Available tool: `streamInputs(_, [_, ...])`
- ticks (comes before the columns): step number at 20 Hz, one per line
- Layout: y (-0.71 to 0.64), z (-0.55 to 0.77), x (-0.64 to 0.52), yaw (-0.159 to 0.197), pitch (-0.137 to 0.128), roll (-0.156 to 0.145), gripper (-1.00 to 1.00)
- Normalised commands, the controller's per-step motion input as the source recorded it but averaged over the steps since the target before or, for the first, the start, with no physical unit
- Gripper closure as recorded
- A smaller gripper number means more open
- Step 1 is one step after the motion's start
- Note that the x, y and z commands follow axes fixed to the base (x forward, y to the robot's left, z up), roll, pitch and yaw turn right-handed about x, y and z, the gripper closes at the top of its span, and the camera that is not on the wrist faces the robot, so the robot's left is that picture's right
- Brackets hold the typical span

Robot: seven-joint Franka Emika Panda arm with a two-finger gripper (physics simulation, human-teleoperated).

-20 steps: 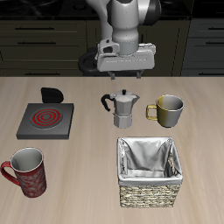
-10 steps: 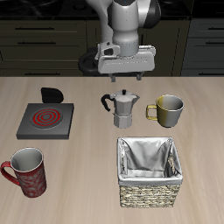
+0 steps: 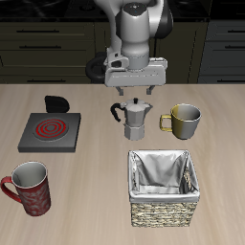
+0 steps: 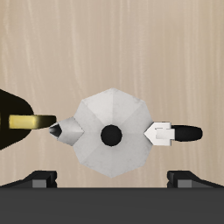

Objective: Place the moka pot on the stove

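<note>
The moka pot is a small silver-grey faceted pot with a lid knob and a dark side handle. It stands upright on the wooden table near the middle. In the wrist view I look straight down on the moka pot, its spout and its handle. My gripper hangs open just above the pot's lid, not touching it. In the wrist view the gripper shows both fingertips spread wide apart. The stove is a flat dark plate with red coil rings and lies apart from the pot, with nothing on it.
An olive-metallic mug stands close beside the pot, and its edge shows in the wrist view. A lined wicker basket sits nearer the table's front edge. A red mug stands in front of the stove.
My gripper has come down toward the moka pot's lid and stays open. The pot, the stove and the mugs have not moved.
</note>
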Motion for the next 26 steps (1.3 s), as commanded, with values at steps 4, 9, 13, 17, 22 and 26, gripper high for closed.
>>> streamInputs(4, [0.04, -0.13, 0.02, 0.003, 0.014, 0.004, -1.0])
streamInputs(9, [-0.04, -0.15, 0.03, -0.007, 0.02, -0.007, -1.0])
streamInputs(13, [-0.1, -0.13, 0.02, -0.012, 0.02, -0.015, -1.0])
streamInputs(17, [-0.01, -0.12, -0.01, -0.007, 0.022, -0.002, -1.0])
streamInputs(22, [0.09, -0.22, 0.05, 0.001, 0.03, 0.013, -1.0])
streamInputs(26, [0.14, -0.18, 0.02, -0.002, 0.01, 0.048, -1.0])
